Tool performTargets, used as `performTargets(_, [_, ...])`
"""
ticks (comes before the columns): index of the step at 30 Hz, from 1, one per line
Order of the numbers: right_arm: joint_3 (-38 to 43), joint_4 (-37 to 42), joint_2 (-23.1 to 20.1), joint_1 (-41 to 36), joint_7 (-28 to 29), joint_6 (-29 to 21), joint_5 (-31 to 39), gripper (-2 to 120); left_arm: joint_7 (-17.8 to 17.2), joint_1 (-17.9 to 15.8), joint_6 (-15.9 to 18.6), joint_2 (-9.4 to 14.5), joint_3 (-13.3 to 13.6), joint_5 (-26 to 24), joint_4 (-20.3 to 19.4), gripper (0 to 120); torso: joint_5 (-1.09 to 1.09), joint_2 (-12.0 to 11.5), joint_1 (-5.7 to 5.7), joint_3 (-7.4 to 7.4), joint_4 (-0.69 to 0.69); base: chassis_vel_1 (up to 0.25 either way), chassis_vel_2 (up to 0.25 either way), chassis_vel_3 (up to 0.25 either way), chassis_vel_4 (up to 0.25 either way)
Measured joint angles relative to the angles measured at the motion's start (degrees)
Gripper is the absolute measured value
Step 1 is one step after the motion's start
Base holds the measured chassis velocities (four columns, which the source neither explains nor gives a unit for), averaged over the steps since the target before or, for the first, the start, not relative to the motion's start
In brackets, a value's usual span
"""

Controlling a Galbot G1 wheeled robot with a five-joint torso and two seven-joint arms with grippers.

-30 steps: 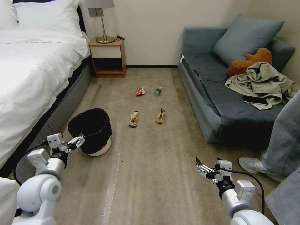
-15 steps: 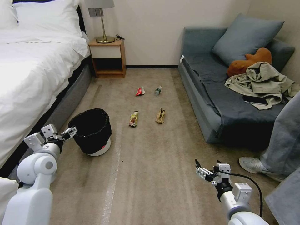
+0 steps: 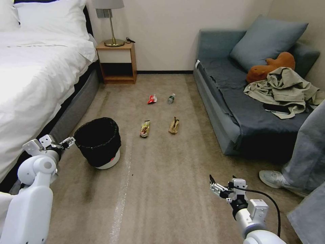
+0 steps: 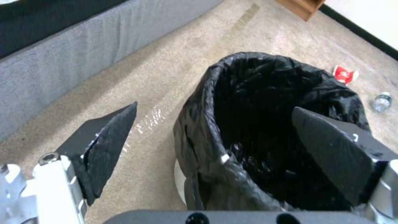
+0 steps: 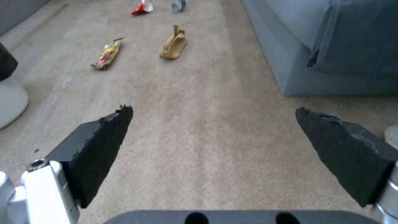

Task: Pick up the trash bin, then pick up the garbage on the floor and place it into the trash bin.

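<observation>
- From my left wrist camera, the left hand [image 4: 211, 137] is spread wide, one finger outside the trash bin [image 3: 98, 142], one over its black-lined mouth.
- From my head camera, the bin stands on the floor [image 3: 162, 176] beside the bed [image 3: 34, 74]; the garbage [image 3: 145, 129] lies farther on, before the sofa [image 3: 233, 115].
- My right hand [image 5: 213, 149] hovers spread over bare carpet.

left arm: white jointed arm, near left, forearm reaching forward
left gripper [image 3: 68, 141]: black-padded two-finger gripper, jaws wide apart, holding nothing
right arm: white arm, near right, raised low
right gripper [image 3: 213, 184]: jaws spread wide, holding nothing
</observation>
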Motion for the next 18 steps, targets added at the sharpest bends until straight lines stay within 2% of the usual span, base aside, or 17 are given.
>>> performTargets(2, [0.12, -0.2, -0.01, -0.12, 0.04, 0.17, -0.04, 100, 0.23, -1.94, 0.02, -0.01, 0.79, 0.02, 2.64, 100, -0.02, 0.0, 0.0, 0.0, 0.0, 0.0, 0.0, 0.0, 0.0])
performTargets(16, [0.22, -1.24, 0.95, -0.44, 0.28, 0.66, -0.91, 100, -0.67, -8.36, 1.6, -1.88, 3.15, 0.97, 11.42, 99, 0.0, 0.0, 0.0, 0.0, -0.01, 0.0, 0.0, 0.0, 0.0])
performTargets(18, [0.27, -1.44, 1.13, -0.46, 0.31, 0.68, -0.99, 100, -0.71, -9.72, 1.64, -2.22, 3.56, 1.71, 14.36, 99, -0.01, 0.0, 0.0, 0.0, -0.01, 0.0, 0.0, 0.0, 0.0])
